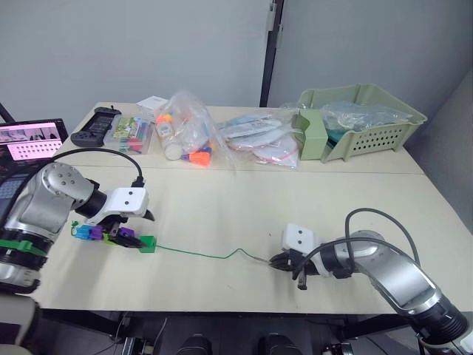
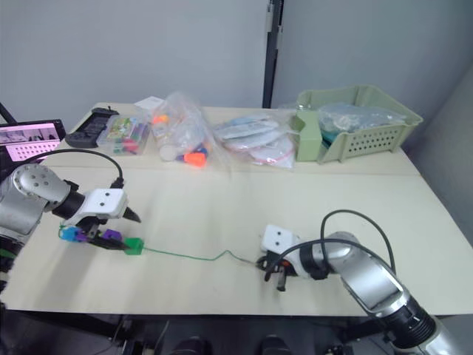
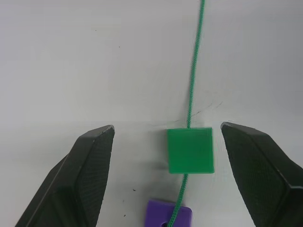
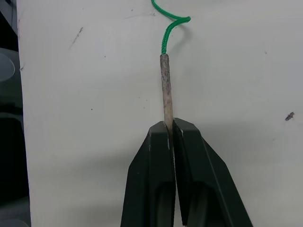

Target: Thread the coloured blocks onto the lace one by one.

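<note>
One lace (image 1: 199,254) runs sideways, tip toward right gripper (image 4: 171,126).

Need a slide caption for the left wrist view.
Open left gripper straddles the dark green block threaded on the lace, a purple block just behind it.

Head stereo pair: high, looking forward and down over worktop (image 1: 244,200), both arms in frame, far wall beyond. Eyes share nearly whole scene; right eye shifted slightly sideways.

Left wrist camera: close above worktop, facing down along left pincer (image 3: 165,142); green block (image 3: 190,150) on lace (image 3: 194,66) between fingers, same block seen in head views.

Right wrist camera: close, looking along right pincer (image 4: 171,130) at lace's pale tip (image 4: 165,85); shares that lace end with head views.
</note>
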Robot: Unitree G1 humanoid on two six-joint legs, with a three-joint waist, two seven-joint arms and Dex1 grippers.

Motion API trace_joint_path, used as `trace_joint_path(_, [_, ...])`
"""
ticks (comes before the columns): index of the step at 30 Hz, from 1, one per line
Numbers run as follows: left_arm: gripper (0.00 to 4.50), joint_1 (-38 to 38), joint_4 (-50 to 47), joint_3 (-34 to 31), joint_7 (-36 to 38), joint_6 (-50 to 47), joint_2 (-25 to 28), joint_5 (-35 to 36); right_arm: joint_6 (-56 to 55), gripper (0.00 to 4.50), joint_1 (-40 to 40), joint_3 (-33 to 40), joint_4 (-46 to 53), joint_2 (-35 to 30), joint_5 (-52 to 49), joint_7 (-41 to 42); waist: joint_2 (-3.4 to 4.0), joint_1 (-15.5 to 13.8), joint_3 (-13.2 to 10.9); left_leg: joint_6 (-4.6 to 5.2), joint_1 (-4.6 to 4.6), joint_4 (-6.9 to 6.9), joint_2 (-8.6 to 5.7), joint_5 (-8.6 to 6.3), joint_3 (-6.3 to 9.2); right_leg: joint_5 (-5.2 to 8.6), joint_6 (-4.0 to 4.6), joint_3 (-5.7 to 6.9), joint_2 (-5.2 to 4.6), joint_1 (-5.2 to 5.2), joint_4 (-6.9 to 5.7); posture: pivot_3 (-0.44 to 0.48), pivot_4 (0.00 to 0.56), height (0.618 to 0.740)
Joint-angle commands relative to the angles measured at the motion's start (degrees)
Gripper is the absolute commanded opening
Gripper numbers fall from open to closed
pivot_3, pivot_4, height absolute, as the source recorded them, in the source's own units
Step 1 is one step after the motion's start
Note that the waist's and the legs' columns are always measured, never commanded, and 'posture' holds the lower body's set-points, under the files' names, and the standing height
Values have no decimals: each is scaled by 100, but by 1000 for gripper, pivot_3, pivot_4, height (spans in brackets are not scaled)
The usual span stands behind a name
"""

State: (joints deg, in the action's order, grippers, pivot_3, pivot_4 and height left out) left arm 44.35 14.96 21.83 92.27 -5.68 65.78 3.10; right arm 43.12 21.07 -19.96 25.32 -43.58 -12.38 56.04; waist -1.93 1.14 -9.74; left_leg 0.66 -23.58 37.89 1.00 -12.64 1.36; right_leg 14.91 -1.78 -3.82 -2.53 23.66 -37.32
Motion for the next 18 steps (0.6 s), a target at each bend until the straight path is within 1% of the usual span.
trace_joint_path(1, [3785, 452, -690, 566, 23, -882, 508, 151, 22, 0, 83, -11, 130, 48, -9, -54, -1, 1, 1, 0, -7, 0, -2, 0, -2, 0, 0, -3, -2, 11, -7, 0, 150, 740])
trace_joint_path(2, [3785, 530, -743, 695, 23, -978, 535, -11, 35, 0, 93, -27, 135, 63, -3, -65, 0, -1, 1, 0, -15, 2, -6, 0, -7, 0, -1, -9, -6, 31, -27, 0, 150, 740])
trace_joint_path(4, [3785, 636, -780, 935, 23, -1023, 480, -822, 46, 0, 85, -40, 155, 78, -6, -92, 2, -13, 1, 0, -18, 5, -9, 0, -11, 1, -1, -12, -6, 42, -42, 0, 150, 740])
trace_joint_path(5, [3785, 656, -794, 1013, 23, -1071, 447, -946, 51, 0, 86, -46, 161, 82, -7, -102, 2, -14, 1, 0, -17, 5, -8, 0, -10, 1, -1, -11, -4, 43, -45, 0, 150, 740])
trace_joint_path(7, [3785, 656, -843, 1106, 23, -1234, 377, -871, 69, 0, 94, -49, 169, 90, -15, -123, 1, -12, 0, 0, -20, 6, -3, 1, -11, 1, 0, -11, 3, 49, -44, 0, 150, 740])
trace_joint_path(9, [3785, 610, -818, 1110, 23, -1159, 304, -921, 84, 0, 90, -50, 184, 85, -23, -140, 0, -12, 0, 0, -24, 13, -1, 1, -10, 1, 0, -11, 4, 52, -51, 0, 150, 740])
trace_joint_path(11, [3785, 482, -664, 1035, -124, -919, 137, -1177, 109, 0, 66, -47, 219, 83, -34, -163, 0, -14, 0, 0, -24, 15, -2, 1, -10, 1, 0, -11, 1, 53, -56, 0, 150, 740])
trace_joint_path(14, [3785, 396, -713, 931, -81, -1089, -88, -1231, 163, 0, 68, -45, 247, 81, -52, -185, 0, -17, 0, 0, -23, 17, -3, 1, -9, 1, 1, -11, 1, 53, -62, 0, 150, 740])
trace_joint_path(18, [3785, 188, -760, 878, -159, -1122, -250, -1426, 232, 0, 40, -26, 310, 60, -77, -205, 0, -16, 0, 0, -25, 21, -3, 1, -8, 1, 1, -10, 1, 54, -65, 0, 150, 740])
